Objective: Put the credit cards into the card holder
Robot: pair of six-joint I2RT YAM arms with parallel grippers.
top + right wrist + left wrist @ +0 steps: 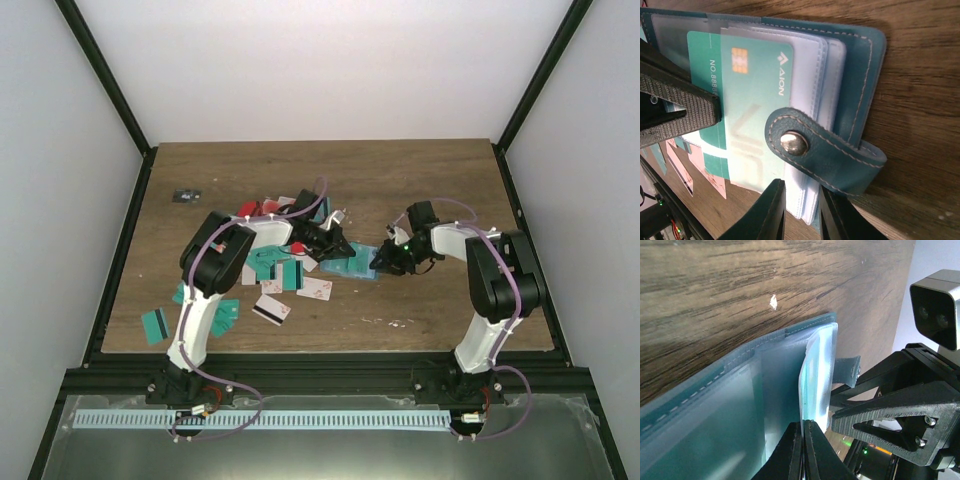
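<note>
The blue-teal card holder [357, 268] lies open on the wooden table between my two grippers. My left gripper [803, 426] is shut on the edge of a teal credit card [755, 85], which sits partly inside a clear pocket of the holder [865, 60]. My right gripper [801, 189] is shut on the edge of the holder's clear inner sleeves, just below the snap strap [810, 147]. In the top view the left gripper [338, 246] and the right gripper [384, 262] meet at the holder. Several more credit cards [272, 310] lie scattered to the left.
Loose teal, white-pink and red cards [156, 325] spread around the left arm's base and forearm. A small dark object [185, 195] lies at the back left. Black frame rails [120, 260] border the table.
</note>
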